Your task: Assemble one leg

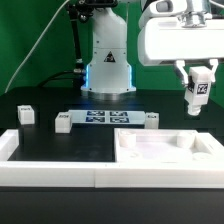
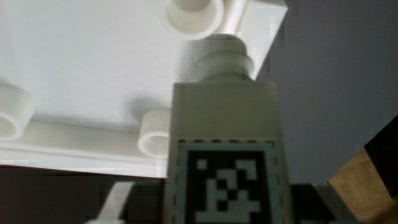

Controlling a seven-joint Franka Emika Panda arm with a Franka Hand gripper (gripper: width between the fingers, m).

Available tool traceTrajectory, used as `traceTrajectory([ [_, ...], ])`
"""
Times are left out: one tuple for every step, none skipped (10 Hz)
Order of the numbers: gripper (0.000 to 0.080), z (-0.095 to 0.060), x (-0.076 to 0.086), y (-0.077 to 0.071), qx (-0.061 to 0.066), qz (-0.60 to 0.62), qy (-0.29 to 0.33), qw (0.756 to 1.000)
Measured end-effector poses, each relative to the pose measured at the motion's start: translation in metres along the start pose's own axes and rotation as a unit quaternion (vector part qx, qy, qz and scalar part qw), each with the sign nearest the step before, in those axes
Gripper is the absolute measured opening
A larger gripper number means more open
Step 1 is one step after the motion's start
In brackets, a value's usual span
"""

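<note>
My gripper (image 1: pixel 199 92) is at the exterior view's right, raised above the table and shut on a leg (image 1: pixel 199 95), a small white post with a black-and-white tag. It hangs above the right part of the wide white panel (image 1: pixel 170 150). In the wrist view the held leg (image 2: pixel 222 130) fills the middle, tag facing the camera and its round peg end pointing at the panel (image 2: pixel 89 60) below. The gripper's fingers are on either side of the leg. Three more legs stand on the table: one at the left (image 1: pixel 26 115), one by the marker board (image 1: pixel 62 123), one right of it (image 1: pixel 151 119).
The marker board (image 1: pixel 106 119) lies in the middle of the black table. The robot base (image 1: pixel 107 60) stands behind it. A white raised rim (image 1: pixel 50 172) runs along the table's front and left. The panel shows round sockets (image 2: pixel 192 12) in the wrist view.
</note>
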State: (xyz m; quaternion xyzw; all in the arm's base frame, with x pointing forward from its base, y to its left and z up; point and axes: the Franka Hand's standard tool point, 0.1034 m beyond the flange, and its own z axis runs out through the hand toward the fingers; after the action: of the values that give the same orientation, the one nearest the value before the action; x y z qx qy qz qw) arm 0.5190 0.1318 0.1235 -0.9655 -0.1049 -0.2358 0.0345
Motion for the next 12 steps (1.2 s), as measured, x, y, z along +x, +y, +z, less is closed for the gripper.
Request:
traceTrajectory([
  [0.0291,0.000,-0.002,0.000,0.000,0.000,-0.001,1.000],
  [0.0291,0.000,-0.002,0.000,0.000,0.000,-0.001,1.000],
  [0.0291,0.000,-0.002,0.000,0.000,0.000,-0.001,1.000],
  [0.0291,0.002,0.000,0.003,-0.001,-0.003,-0.002,1.000],
  [0.0291,0.010,0.009,0.013,-0.005,-0.007,0.000,1.000],
  [0.0291,0.017,0.020,0.020,-0.007,-0.008,0.005,1.000],
  [0.0291,0.026,0.033,0.027,-0.010,-0.015,0.012,1.000],
  [0.0291,0.033,0.048,0.038,-0.013,-0.031,0.017,0.999],
  [0.0291,0.044,0.064,0.048,-0.014,-0.050,0.015,0.999],
  [0.0291,0.049,0.078,0.052,-0.014,-0.050,0.020,0.998],
  [0.0291,0.053,0.087,0.053,-0.013,-0.049,0.024,0.998],
  [0.0291,0.053,0.084,0.052,-0.013,-0.049,0.021,0.998],
])
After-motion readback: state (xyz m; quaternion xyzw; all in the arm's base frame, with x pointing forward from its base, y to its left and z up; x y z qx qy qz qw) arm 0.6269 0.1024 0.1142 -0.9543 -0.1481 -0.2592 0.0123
